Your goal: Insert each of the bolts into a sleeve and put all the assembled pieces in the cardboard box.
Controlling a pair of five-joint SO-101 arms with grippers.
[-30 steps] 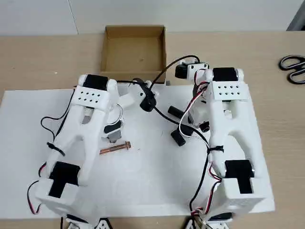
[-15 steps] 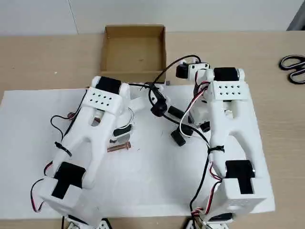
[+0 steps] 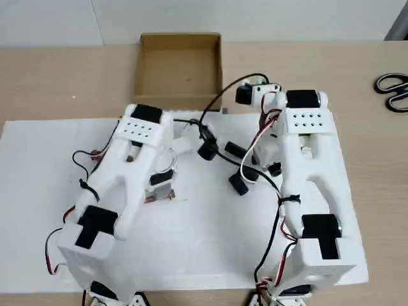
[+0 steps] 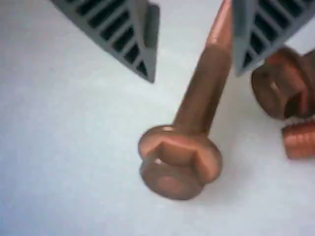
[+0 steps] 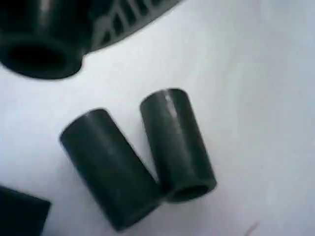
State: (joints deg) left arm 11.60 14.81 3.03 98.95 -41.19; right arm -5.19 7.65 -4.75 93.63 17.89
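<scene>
A copper bolt lies on the white sheet, its shaft running up between the two grey fingers of my left gripper, which stands open around it. A second bolt lies close by. From above, the left gripper covers most of the bolt. My right gripper is shut on a black sleeve, held above two more sleeves lying side by side. The cardboard box stands at the back.
Loose black sleeves and looping black cables lie between the arms. The white sheet covers most of the wooden table. Scissors rest at the far right edge.
My left arm has swung right and lowered its gripper over the copper bolt, which is now mostly covered from above. The right arm has stayed still.
</scene>
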